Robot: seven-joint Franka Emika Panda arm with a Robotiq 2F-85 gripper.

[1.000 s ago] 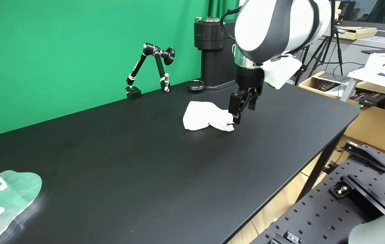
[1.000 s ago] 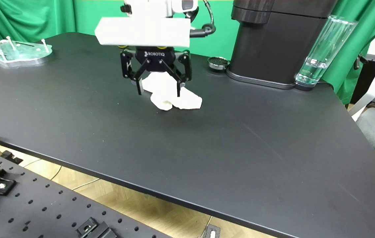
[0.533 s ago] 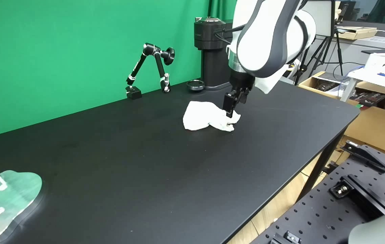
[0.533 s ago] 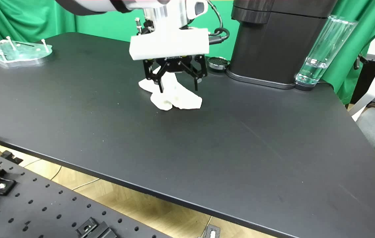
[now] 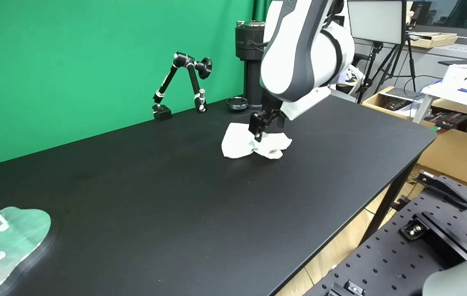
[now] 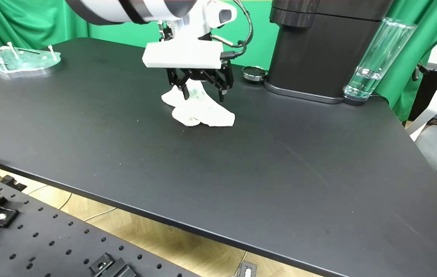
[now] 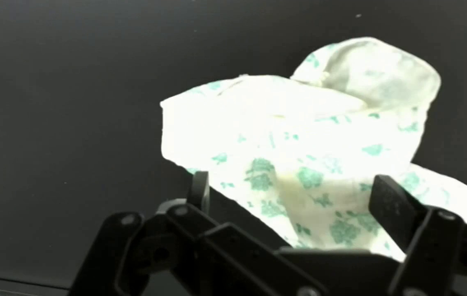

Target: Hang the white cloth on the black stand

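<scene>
The white cloth (image 5: 235, 142) lies crumpled on the table; it also shows in the other exterior view (image 6: 205, 113). In the wrist view the cloth (image 7: 282, 127) has a green leaf print and a folded-over corner at its upper right. My gripper (image 5: 258, 137) is over the middle of the cloth, fingers pointing down. Its fingers stand apart with part of the cloth between them in an exterior view (image 6: 203, 98) and in the wrist view (image 7: 291, 183). I cannot tell whether the fingertips touch the cloth. A black jointed stand (image 5: 181, 60) rises at the table's back edge.
A black coffee machine (image 6: 326, 54) with a clear water tank (image 6: 376, 61) stands at the back. A small round metal dish (image 5: 237, 103) is beside it. A green clear board with white pegs (image 5: 23, 226) lies at the far end. A perforated plate (image 5: 361, 263) is beyond the table edge.
My gripper has moved from the cloth's edge to over its middle, leftward in an exterior view, and the wrist has turned and tilted. The cloth lies in the same place.
</scene>
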